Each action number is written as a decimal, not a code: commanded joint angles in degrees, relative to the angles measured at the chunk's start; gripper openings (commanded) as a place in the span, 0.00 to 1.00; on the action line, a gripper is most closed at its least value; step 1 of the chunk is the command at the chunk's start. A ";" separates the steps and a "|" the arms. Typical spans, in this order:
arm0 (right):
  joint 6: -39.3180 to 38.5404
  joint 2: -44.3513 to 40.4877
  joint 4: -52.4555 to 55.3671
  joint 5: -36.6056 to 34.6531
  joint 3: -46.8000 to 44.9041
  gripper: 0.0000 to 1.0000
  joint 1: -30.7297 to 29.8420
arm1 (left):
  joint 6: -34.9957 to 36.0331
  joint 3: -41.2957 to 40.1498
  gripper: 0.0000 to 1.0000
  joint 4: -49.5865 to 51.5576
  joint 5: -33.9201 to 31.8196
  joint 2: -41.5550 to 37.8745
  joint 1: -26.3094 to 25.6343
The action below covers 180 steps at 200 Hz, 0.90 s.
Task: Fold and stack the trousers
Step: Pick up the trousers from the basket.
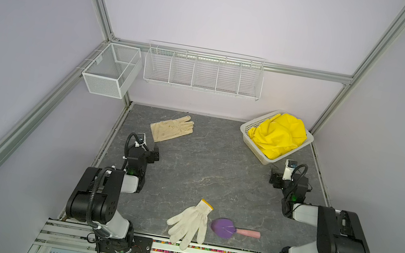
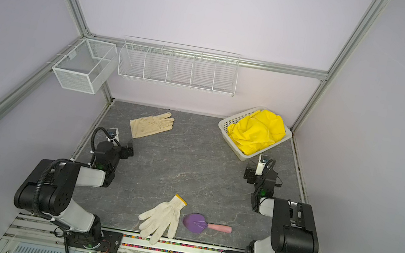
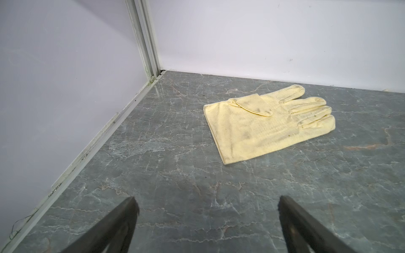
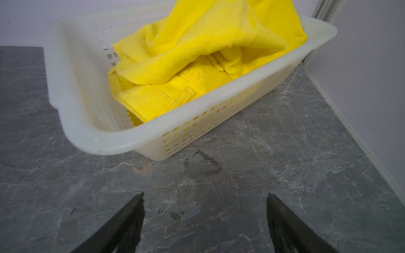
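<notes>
The bright yellow trousers (image 1: 277,134) (image 2: 255,131) lie crumpled in a white plastic basket (image 1: 265,160) (image 2: 224,126) at the table's back right corner. In the right wrist view the trousers (image 4: 197,54) fill the basket (image 4: 131,135), with a waistband seam showing. My right gripper (image 1: 275,179) (image 2: 249,175) (image 4: 205,197) hovers low over the table just in front of the basket, open and empty. My left gripper (image 1: 155,153) (image 2: 129,150) (image 3: 206,201) stands open and empty near the left wall, far from the trousers.
A cream glove (image 1: 171,128) (image 3: 263,124) lies flat ahead of the left gripper. A white knit glove (image 1: 190,222) and a purple trowel with a pink handle (image 1: 224,228) lie near the front edge. A wire rack (image 1: 203,72) and mesh box (image 1: 111,70) hang on the walls.
</notes>
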State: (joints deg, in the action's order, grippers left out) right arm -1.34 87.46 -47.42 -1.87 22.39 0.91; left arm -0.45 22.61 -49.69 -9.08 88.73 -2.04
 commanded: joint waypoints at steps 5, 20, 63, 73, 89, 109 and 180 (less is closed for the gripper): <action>-0.94 0.03 -1.63 0.29 -0.14 0.88 -0.24 | -0.43 0.32 1.00 -1.28 0.34 0.04 0.11; -0.94 0.11 -1.64 0.25 -0.07 0.88 -0.29 | -0.43 0.27 1.00 -1.28 0.30 0.04 0.11; -0.81 0.10 -1.62 0.26 -0.02 0.88 -0.16 | -0.43 0.32 1.00 -1.28 0.29 0.00 0.11; -0.77 0.25 -1.58 0.46 0.07 0.88 -0.06 | -0.43 0.31 1.00 -1.24 0.32 0.05 0.11; -0.60 0.25 -1.55 0.69 0.11 0.88 0.07 | -0.40 0.40 1.00 -1.22 0.29 0.09 0.11; -0.55 0.27 -1.45 0.97 0.11 0.88 0.15 | -0.39 0.34 1.00 -1.24 0.29 0.10 0.11; -1.24 -8.36 12.80 2.70 4.58 0.88 0.24 | 0.36 1.73 0.99 8.97 -0.64 -10.21 -0.74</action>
State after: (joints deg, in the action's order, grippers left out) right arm -1.34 85.32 -43.07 -1.48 23.33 0.99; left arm -0.40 22.61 -47.16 -9.15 85.25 -2.17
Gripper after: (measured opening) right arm 0.880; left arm 0.996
